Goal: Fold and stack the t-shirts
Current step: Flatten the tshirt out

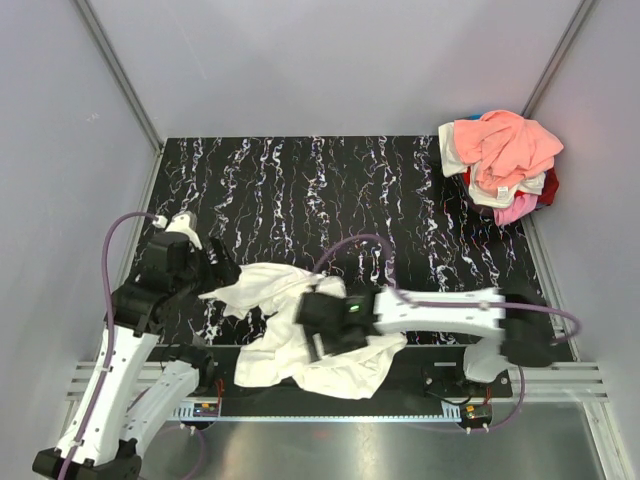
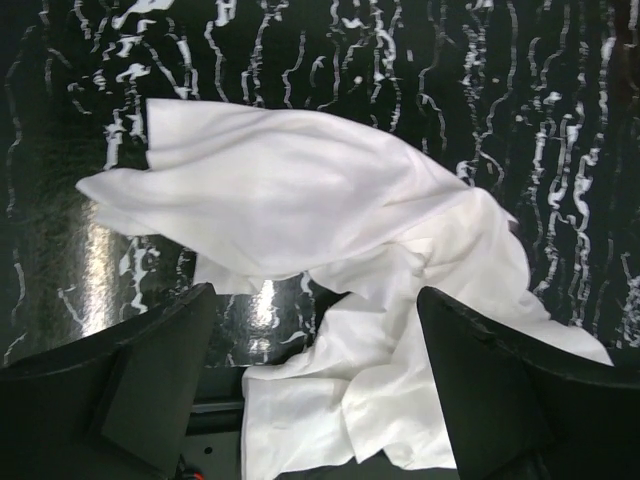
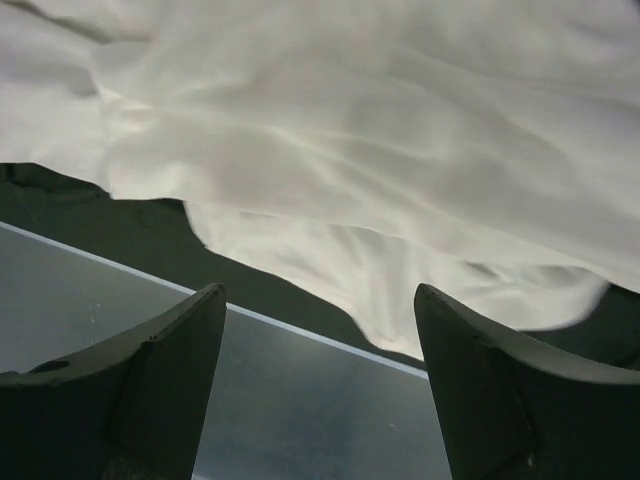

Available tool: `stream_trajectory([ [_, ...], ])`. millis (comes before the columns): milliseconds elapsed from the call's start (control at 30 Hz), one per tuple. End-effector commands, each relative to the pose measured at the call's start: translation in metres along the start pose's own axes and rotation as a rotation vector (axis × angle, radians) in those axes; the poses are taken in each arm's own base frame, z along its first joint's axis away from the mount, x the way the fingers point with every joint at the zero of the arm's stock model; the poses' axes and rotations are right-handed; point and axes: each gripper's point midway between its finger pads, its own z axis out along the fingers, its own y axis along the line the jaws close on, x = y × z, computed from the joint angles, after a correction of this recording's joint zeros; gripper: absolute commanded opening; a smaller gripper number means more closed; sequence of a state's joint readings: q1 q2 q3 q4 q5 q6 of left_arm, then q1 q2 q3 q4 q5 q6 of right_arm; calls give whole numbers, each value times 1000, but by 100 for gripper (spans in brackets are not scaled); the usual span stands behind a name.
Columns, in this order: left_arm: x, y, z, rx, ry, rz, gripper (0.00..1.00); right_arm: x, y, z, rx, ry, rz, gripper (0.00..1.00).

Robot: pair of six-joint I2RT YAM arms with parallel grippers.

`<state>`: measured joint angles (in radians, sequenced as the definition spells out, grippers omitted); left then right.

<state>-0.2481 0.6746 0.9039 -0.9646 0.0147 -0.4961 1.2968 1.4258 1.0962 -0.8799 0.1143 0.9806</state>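
A crumpled white t-shirt (image 1: 290,335) lies at the near middle of the black marbled table, part of it hanging over the front edge. No print shows on it. My left gripper (image 1: 215,275) is open and empty, just left of the shirt; in the left wrist view the shirt (image 2: 330,230) spreads between and beyond its jaws. My right gripper (image 1: 318,325) is open above the shirt's middle; in the right wrist view the cloth (image 3: 380,130) fills the top, with nothing between the jaws. A pile of salmon-peach, cream, pink and red t-shirts (image 1: 502,160) sits at the far right corner.
The black marbled table (image 1: 300,190) is walled by grey panels left, back and right. A metal rail (image 1: 400,400) runs along the front edge, by the arm bases. The table's front edge (image 3: 300,325) shows below the right gripper.
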Motion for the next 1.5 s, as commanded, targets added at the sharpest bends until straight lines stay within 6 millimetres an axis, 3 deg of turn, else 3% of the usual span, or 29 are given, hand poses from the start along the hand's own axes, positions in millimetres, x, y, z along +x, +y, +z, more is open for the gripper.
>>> stream_trajectory([
  [0, -15, 15, -8, -95, -72, 7, 88, -3, 73, 20, -7, -51, -77, 83],
  [33, -18, 14, -11, -87, -90, 23, 88, 4, 86, 25, -2, -48, -152, 81],
  [67, -22, 10, -12, -66, -111, 31, 88, -2, 109, 20, -33, -61, -176, 81],
  [100, -22, 6, -12, -39, -114, 36, 88, 4, 113, 39, 6, -42, -221, 80],
  [167, -23, 1, -11, -7, -127, 40, 89, 2, 132, 40, -10, -55, -259, 77],
  [300, -18, -4, -2, 31, -114, 32, 89, 6, 139, 58, 8, -35, -311, 71],
  [533, -19, -7, -1, 54, -133, 25, 91, 20, 138, 82, 63, 14, -357, 64],
  [833, -20, -8, -4, 64, -158, 21, 92, 31, 121, 107, 148, 43, -363, 56],
  [1033, -20, -7, -4, 62, -157, 19, 92, 26, 117, 104, 177, 19, -361, 41],
  [1267, -19, -7, -3, 60, -156, 14, 92, 23, 107, 93, 186, -2, -345, 1],
  [1400, -19, -6, -2, 55, -154, 12, 92, 20, 100, 82, 201, -16, -334, 0],
  [1467, -19, -6, -2, 55, -152, 14, 92, 11, 97, 66, 203, -54, -323, 0],
])
